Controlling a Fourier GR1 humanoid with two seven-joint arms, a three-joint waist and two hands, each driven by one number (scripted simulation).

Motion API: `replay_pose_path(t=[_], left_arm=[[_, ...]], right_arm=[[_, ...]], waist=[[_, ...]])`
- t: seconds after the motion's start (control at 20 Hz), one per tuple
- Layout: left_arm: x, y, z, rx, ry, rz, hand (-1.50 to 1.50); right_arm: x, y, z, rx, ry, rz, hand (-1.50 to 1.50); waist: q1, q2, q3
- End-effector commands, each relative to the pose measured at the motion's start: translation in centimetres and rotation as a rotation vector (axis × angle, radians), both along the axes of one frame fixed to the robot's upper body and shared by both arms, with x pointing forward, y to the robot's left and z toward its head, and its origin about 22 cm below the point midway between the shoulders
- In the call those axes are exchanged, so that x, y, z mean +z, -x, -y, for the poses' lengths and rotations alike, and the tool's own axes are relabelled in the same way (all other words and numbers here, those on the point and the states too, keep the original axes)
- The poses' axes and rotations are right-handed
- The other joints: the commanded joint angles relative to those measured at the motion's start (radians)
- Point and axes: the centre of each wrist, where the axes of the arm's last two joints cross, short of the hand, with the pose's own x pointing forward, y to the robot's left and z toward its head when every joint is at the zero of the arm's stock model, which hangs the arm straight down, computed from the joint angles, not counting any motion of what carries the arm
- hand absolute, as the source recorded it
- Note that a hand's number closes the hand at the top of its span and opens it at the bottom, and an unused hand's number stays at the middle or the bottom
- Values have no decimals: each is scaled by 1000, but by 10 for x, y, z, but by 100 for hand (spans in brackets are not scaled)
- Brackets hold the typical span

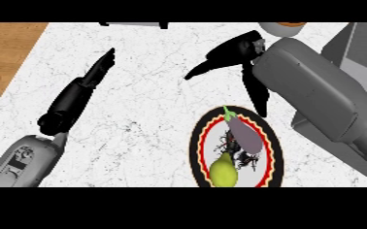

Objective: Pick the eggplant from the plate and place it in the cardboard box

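Right forearm (315, 87), grey, fills right side, closest to view. Right hand (240, 51) wide open: fingers out to left, thumb straight, tip by plate's far rim. Eggplant (245, 135), purple, green stem toward far left, lies on plate (195, 145) just below that thumb tip, apart from it. Yellow-green pear (224, 171) beside it at near edge. Plate centre carries dark markings, unreadable. Left hand (75, 94) open, fingers straight, at left over white counter (150, 106).

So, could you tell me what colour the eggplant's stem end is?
Green, on the long purple eggplant; best seen in the head view.
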Motion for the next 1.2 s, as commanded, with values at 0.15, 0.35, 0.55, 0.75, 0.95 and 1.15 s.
replay_pose_path(t=[0.15,0.35,0.55,0.75,0.95,1.15], left_arm=[[3,-2,-15,43,3,-14,0],[-9,-5,-6,39,-1,-13,0],[-3,1,-10,46,-13,-13,0],[-2,6,-8,68,-6,-17,0],[-7,10,-12,47,-1,-23,0],[-17,10,-14,58,-10,-5,0]], right_arm=[[2,14,-48,220,212,-54,-150],[-7,17,-73,240,295,-34,-150],[-17,18,-81,237,321,-36,-150],[-41,23,-62,236,350,-70,-150],[-50,26,-66,250,378,-3,-150],[-66,33,-48,254,357,12,-150]], waist=[[-38,-14,0],[-46,-12,-1],[-46,-16,0],[-57,-20,0],[-51,-17,0],[-62,-19,0]])
